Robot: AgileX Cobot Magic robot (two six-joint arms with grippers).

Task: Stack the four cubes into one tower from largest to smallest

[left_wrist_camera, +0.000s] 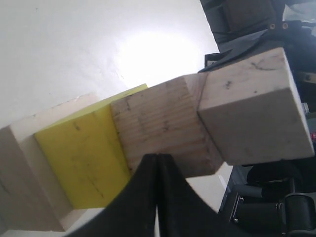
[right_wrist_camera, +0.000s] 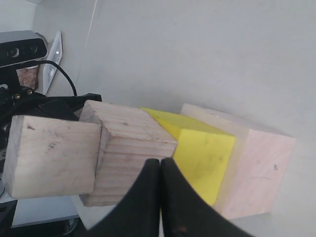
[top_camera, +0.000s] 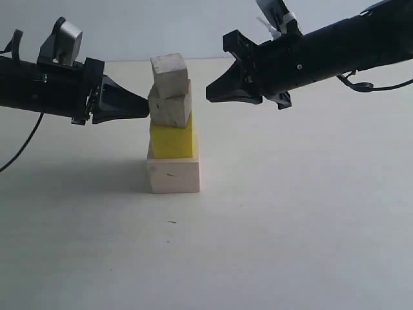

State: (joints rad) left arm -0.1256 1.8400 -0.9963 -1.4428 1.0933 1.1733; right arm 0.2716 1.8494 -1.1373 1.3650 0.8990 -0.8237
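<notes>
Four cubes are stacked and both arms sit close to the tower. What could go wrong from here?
The left gripper, jaws shut, points at the side of the speckled tan cube; any sideways drift could push it off the yellow cube.
The greyish-white cube sits twisted on top, so a small bump may topple it.
The right gripper hangs close by; a careless retreat could clip that cube.

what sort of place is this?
Probably a robotics lab bench: a bare white tabletop, a black left arm and right arm flanking a block tower, and a cabled sensor camera.
</notes>
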